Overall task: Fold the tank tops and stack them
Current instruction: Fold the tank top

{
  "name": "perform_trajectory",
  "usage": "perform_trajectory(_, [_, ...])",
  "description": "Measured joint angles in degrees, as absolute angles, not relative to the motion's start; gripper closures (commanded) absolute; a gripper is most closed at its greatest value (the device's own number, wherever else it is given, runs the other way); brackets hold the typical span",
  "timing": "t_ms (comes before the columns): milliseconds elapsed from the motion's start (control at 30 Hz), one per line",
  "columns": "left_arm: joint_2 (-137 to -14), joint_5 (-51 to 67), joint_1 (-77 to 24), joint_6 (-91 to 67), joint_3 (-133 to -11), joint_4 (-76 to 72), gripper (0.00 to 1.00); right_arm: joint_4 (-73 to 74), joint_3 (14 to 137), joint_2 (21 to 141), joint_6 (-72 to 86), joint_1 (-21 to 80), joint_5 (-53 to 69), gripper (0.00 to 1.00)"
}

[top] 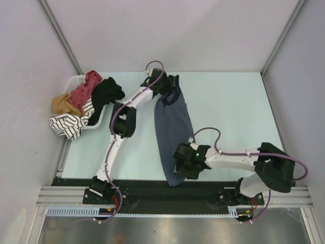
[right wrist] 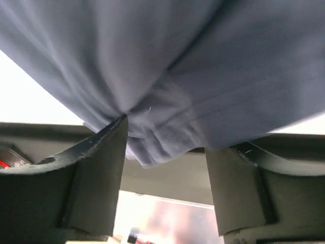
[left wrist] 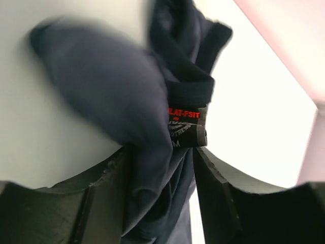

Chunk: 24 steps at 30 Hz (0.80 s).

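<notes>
This is looking like a robotics lab cell. Plain white wall panels (top: 177, 30) in grey metal framing (top: 61, 38) are enclosing a pale green surface (top: 228, 112). A white-and-black left arm (top: 119, 137) and right arm (top: 233, 160) are standing bolted beside a long aluminium rail (top: 172, 195), letting go of a slate blue-grey tank top (top: 172, 127) between them.

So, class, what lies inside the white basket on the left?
A heap: red garment, black garment, tan garment and striped garment, spilling over the basket rim. Its floor and anything beneath them is covered.
</notes>
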<state>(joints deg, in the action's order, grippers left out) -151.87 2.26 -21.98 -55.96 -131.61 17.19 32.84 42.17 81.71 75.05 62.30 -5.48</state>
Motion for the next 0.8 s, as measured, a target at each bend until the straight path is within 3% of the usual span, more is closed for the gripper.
perform_trajectory(67, [-153.03, 3.03, -24.4, -55.42, -132.99, 15.55, 0.34, 34.33, 45.63, 84.4, 75.59, 64.93, -5.67, 0.17])
perform_trajectory(133, [-153.03, 3.99, -26.3, -54.81, -132.99, 14.5, 0.27, 37.1, 49.28, 84.88, 75.05, 66.32, -7.75, 0.13])
perform_trajectory(200, [-152.88, 5.41, -27.79, -53.43, -132.92, 13.76, 0.19, 38.83, 52.18, 83.94, 73.23, 67.02, -10.57, 0.12])
perform_trajectory(267, [-151.85, 7.44, -28.29, -52.18, -131.7, 13.19, 0.17, 39.64, 53.49, 82.04, 71.07, 67.26, -13.02, 0.12])
perform_trajectory(367, [-145.91, 10.35, -26.7, -51.13, -122.69, 11.81, 0.13, 41.1, 53.71, 77.32, 66.22, 65.84, -16.32, 0.12])
perform_trajectory(433, [-140.25, 11.66, -24.25, -50.37, -115.07, 11.4, 0.06, 41.56, 53.71, 74.13, 62.43, 63.09, -17.76, 0.12])
perform_trajectory(600, [-127.35, 9.63, -17.04, -45.06, -107.09, 15.7, 0.02, 38.5, 53.65, 68.47, 49.54, 48.88, -16.47, 0.22])
perform_trajectory(800, [-110.85, 7.73, -15.75, -38.15, -96.29, 16.4, 0.11, 27.97, 53.8, 73.21, 35.66, 27.73, -5.37, 0.39])
